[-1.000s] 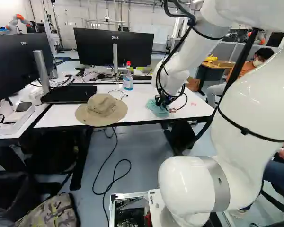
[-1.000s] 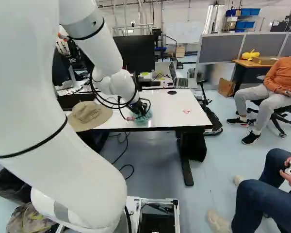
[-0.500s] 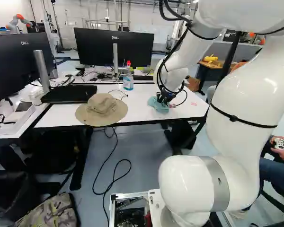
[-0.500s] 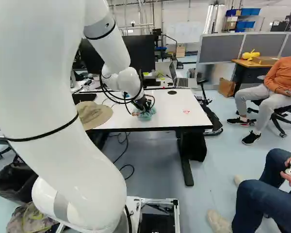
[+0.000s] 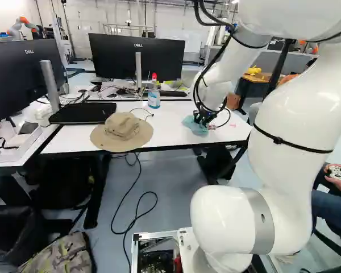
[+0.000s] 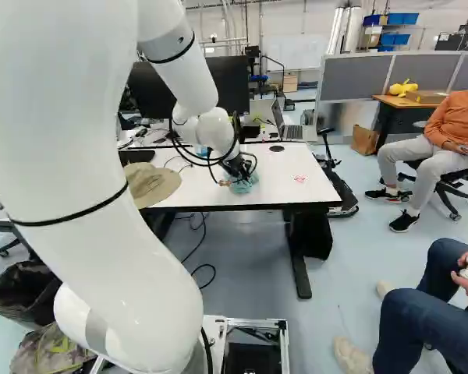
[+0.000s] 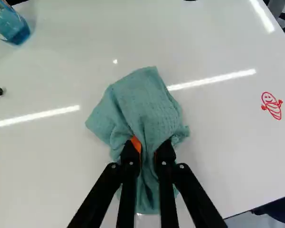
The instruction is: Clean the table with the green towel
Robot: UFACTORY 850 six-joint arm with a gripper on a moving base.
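The gripper point(image 5: 203, 118) is closed on the green towel point(image 7: 145, 102); in the wrist view, its two fingers pinch the bunched cloth from both sides. The towel rests on the white worktop point(image 5: 170, 129), near its front edge, and spreads out ahead of the fingertips. A red drawing point(image 7: 273, 105) marks the worktop apart from the towel, towards the end with the right-hand corner in the left base view.

A tan hat point(image 5: 123, 132) covers part of the surface left of the towel in the left base view, its brim reaching the front edge. Farther back stands a bottle of blue liquid point(image 5: 154, 98) with a red cap, in front of a black monitor point(image 5: 137, 57). The thin end of a black cable point(image 5: 143, 111) lies between hat and bottle. Left of these, a flat black panel point(image 5: 82, 113) takes up room beside a second monitor point(image 5: 23, 79). In the right base view, an open laptop point(image 6: 292, 132) sits beyond a round black disc point(image 6: 277, 148). Loops of black cord point(image 5: 123, 232) lie on the floor in front.
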